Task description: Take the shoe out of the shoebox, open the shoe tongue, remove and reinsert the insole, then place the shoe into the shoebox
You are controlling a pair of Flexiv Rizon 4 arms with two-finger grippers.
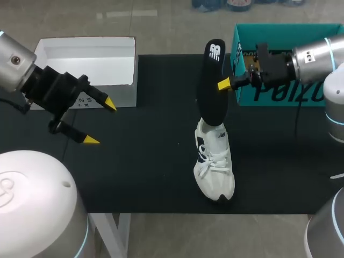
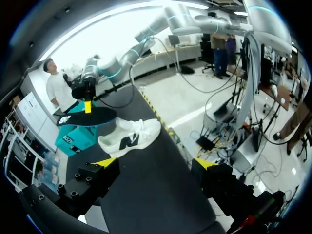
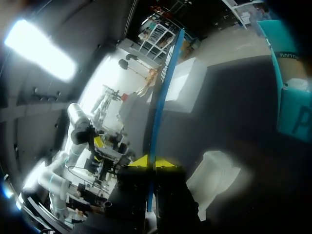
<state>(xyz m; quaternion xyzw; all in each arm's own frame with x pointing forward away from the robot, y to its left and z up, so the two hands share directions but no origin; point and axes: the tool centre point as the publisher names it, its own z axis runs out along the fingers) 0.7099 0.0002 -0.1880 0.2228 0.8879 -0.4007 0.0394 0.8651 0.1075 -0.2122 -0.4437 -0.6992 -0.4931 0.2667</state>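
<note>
Shoe (image 1: 214,166) sits upright on the black worktop (image 1: 150,161), toe toward the near edge. R end effector (image 1: 223,84) is above the shoe's heel end, clamped tight on the black insole (image 1: 212,80). In the R wrist view the insole runs edge-on btwn the yellow tips. The insole is held roughly level in the air behind the shoe, near end above the heel; it's not in the collar. Teal shoebox (image 1: 279,94) is behind the shoe and to its right, close to the heel. White box (image 1: 80,59) is far off behind the shoe's left side. L end effector (image 1: 99,121) hovers well left of the shoe, fingers spread wide.
</note>
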